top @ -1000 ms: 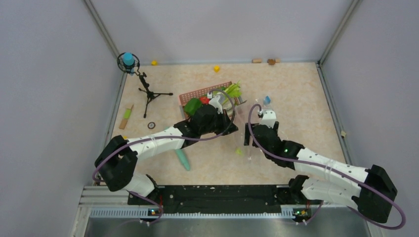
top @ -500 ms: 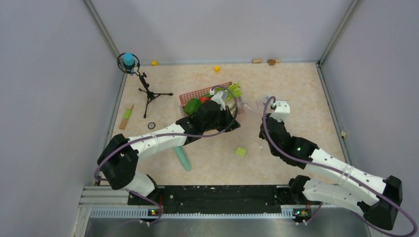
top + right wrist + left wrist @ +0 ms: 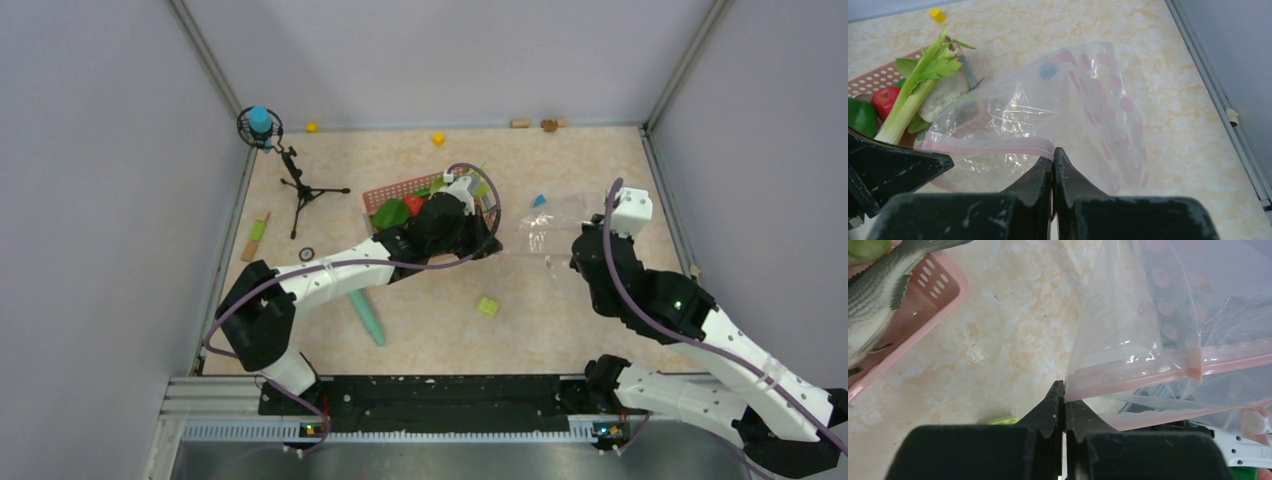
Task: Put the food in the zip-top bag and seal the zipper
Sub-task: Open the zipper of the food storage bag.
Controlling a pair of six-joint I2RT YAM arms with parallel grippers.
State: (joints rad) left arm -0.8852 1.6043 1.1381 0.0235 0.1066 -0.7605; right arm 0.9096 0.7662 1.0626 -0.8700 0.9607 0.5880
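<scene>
The zip-top bag (image 3: pixel 1088 100), clear with pink dots, is stretched between the two arms just to the right of the pink basket (image 3: pixel 873 77), near the middle of the surface (image 3: pixel 420 320). The left end effector (image 3: pixel 1064 395) has its fingers pressed together on the left end of the zipper (image 3: pixel 1148 365), with the corner of the pinkish strip running straight into the fingertips. The right end effector (image 3: pixel 1053 160) is likewise pinched tight on the strip's other end, and the bag's body billows away from it toward the basket. In the left wrist view a second pink strip lies below the first, apart from it, so the mouth is unsealed there. None of the food is in the bag. The pale green celery stalk (image 3: pixel 913 100) lies slanted across the basket with its leafy top toward the back wall. The red tomato (image 3: pixel 885 100) sits just beside its lower end and the white cauliflower (image 3: pixel 945 92) is against its other side, while a dark green piece (image 3: pixel 860 117) sits at the basket's near corner. A grey toy fish (image 3: pixel 873 295) also rests in the basket. A small blue object (image 3: pixel 1049 71) shows through the plastic; whether it is inside or behind cannot be told. A yellow-green block (image 3: pixel 488 306) and a teal stick (image 3: pixel 368 320) lie on the surface nearer the arm bases.
</scene>
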